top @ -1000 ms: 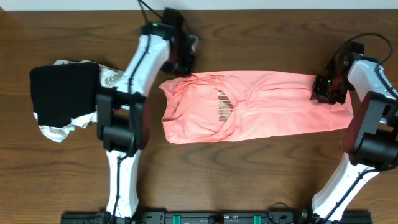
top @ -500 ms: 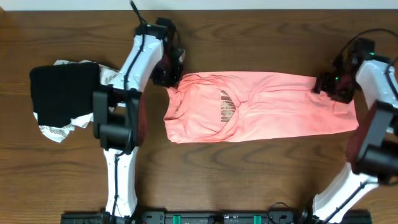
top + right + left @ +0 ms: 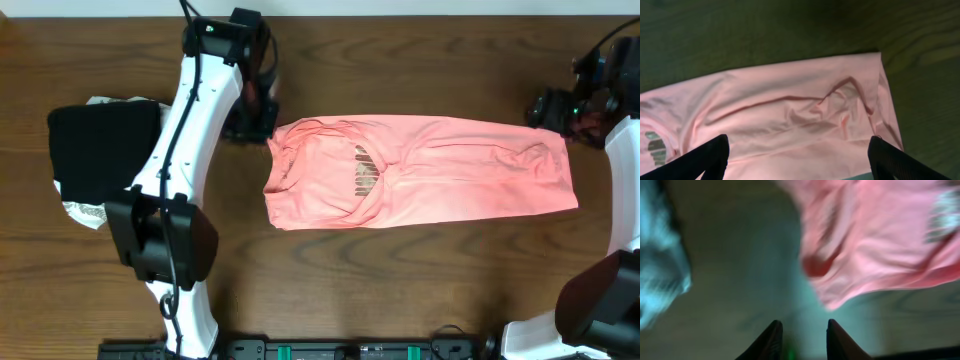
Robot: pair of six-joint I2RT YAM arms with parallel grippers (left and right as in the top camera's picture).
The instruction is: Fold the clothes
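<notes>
The clothes, a salmon-pink T-shirt (image 3: 440, 170) with metallic lettering (image 3: 364, 172), lie folded into a long band across the table's middle. My left gripper (image 3: 250, 120) hovers just left of the shirt's upper left corner. In the left wrist view its fingers (image 3: 771, 339) stand slightly apart with only table between them, the shirt (image 3: 880, 245) lying ahead to the right. My right gripper (image 3: 556, 108) hangs at the shirt's upper right end. In the right wrist view it (image 3: 800, 147) is wide open above the wrinkled hem end (image 3: 805, 110), holding nothing.
A black folded garment (image 3: 100, 150) lies on a white patterned cloth (image 3: 88, 210) at the left. The white cloth shows as a blur (image 3: 660, 280) at the left of the left wrist view. Bare wooden table (image 3: 400, 290) surrounds the shirt.
Both grippers have opened and let go of the shirt. The left one has drawn back to the left off the collar end. The right one has moved right and away off the hem end.
</notes>
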